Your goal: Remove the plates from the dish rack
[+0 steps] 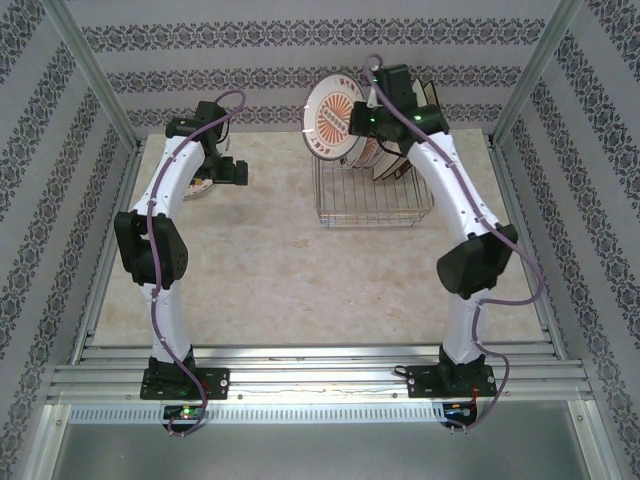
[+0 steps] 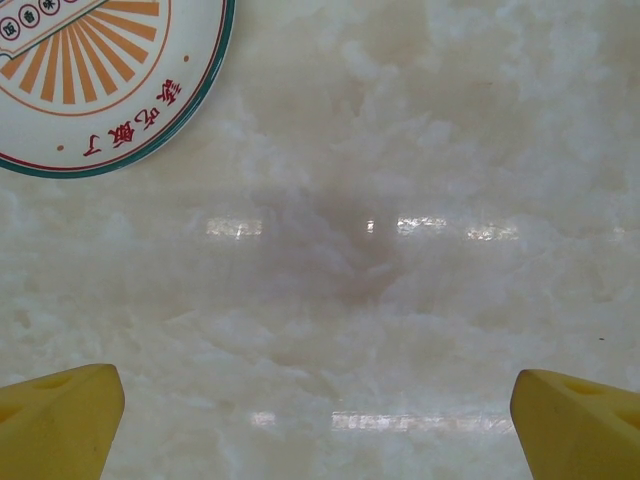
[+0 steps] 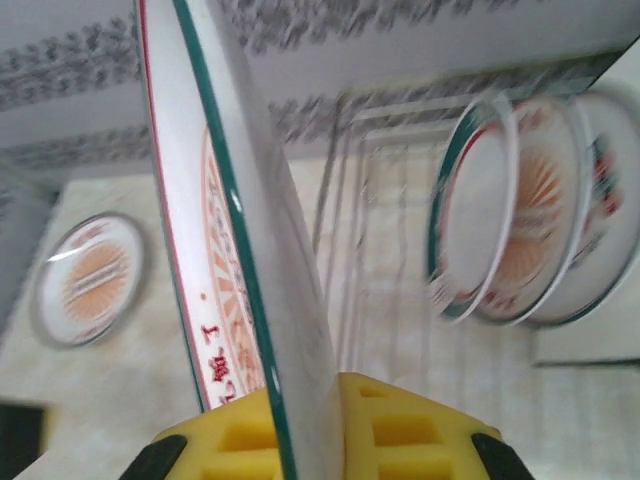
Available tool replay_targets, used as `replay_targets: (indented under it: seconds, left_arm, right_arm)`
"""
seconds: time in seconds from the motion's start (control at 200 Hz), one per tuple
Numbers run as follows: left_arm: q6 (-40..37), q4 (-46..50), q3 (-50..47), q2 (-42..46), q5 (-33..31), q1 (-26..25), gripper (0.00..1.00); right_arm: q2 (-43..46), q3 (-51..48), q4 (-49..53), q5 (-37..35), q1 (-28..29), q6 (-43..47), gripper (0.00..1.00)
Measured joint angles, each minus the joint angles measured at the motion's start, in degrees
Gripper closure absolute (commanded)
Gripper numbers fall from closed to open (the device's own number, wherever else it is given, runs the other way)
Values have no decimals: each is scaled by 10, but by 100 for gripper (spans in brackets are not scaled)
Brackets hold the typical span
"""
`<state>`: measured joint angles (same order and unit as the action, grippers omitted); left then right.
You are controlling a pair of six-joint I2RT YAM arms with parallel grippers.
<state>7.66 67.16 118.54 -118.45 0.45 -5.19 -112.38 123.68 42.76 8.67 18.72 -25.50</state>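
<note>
Unloading progress: early to midway by my read; one round plate lies flat on the table, one is in the air, and about three stand in the dish rack.
Right fingers: clamped together on the right-hand rim of a lifted plate, yellow pads on both faces, the plate between them.
Lifted plate: white, green rim, orange sunburst, red characters; held on edge, above the rack's far left corner, clear of the wires in the top view.
Left fingers: spread wide apart, holding nothing and touching nothing, hanging over bare table.
Plate on table: same pattern, far left of the table, just beside the left fingers, well apart from the rack.
Rack plates: upright at the rack's far end, leaning close together; exact count hard to tell because of blur.
Left to do: set down the lifted plate, then take out those in the rack.
</note>
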Motion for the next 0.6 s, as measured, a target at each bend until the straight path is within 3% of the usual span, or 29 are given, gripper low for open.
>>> replay_targets:
  seconds: [0.18,0.29,0.455,0.6]
  left_arm:
    - [9,0,-4,0,0,-1,0]
    - [18,2,-7,0,-3,-3,0]
    - [35,3,-28,10,-11,-16,0]
    - [53,-7,-73,26,0,-27,0]
  right_arm:
    - [32,-205,-191,253,-66,-110,100]
    - [32,-305,-319,358,-80,-193,100]
    - [31,-395,-473,448,-81,-287,100]
    - [21,-410,-550,496,-89,-333,100]
